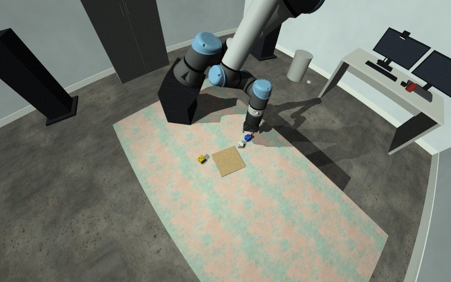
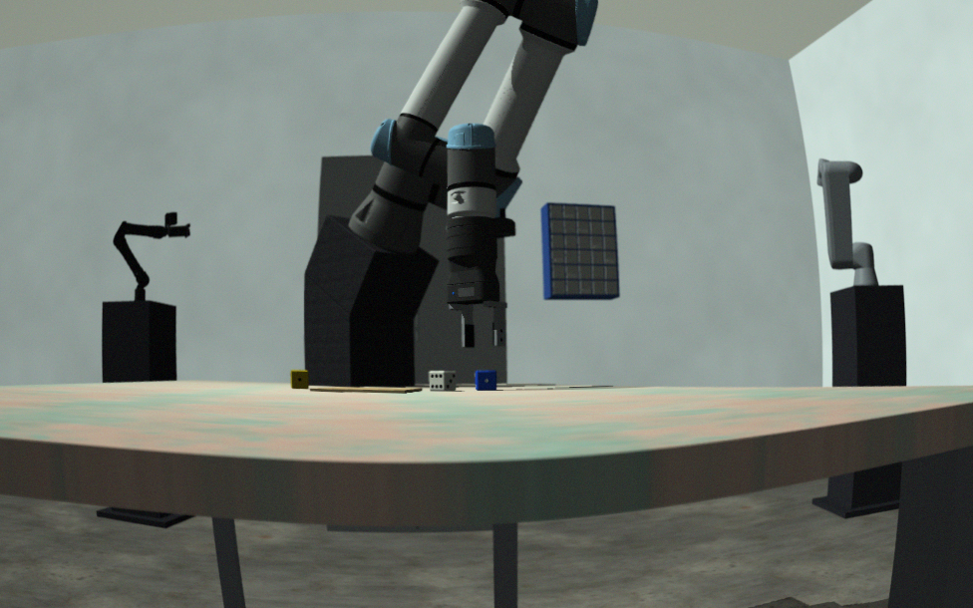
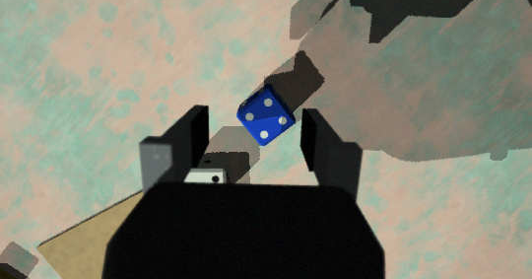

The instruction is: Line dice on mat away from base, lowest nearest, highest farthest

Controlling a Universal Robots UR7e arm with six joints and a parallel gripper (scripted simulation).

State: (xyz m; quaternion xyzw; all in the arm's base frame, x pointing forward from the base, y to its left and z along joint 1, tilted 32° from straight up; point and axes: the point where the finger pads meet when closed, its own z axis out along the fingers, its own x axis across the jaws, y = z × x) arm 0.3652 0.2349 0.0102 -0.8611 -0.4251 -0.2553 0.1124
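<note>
A blue die (image 1: 247, 137) showing four lies on the table beyond the mat's far right corner; it also shows in the exterior view (image 2: 485, 379) and in the wrist view (image 3: 266, 115). My gripper (image 2: 483, 333) is open and empty, hanging a little above the blue die (image 3: 255, 127). A white die (image 1: 241, 144) lies next to the blue one, just off the tan mat (image 1: 228, 161); it shows partly in the wrist view (image 3: 208, 176). A yellow die (image 1: 201, 159) lies on the table left of the mat.
The robot's black base (image 1: 178, 94) stands at the table's far edge. A desk with monitors (image 1: 405, 70) and a bin (image 1: 299, 65) stand off the table at the right.
</note>
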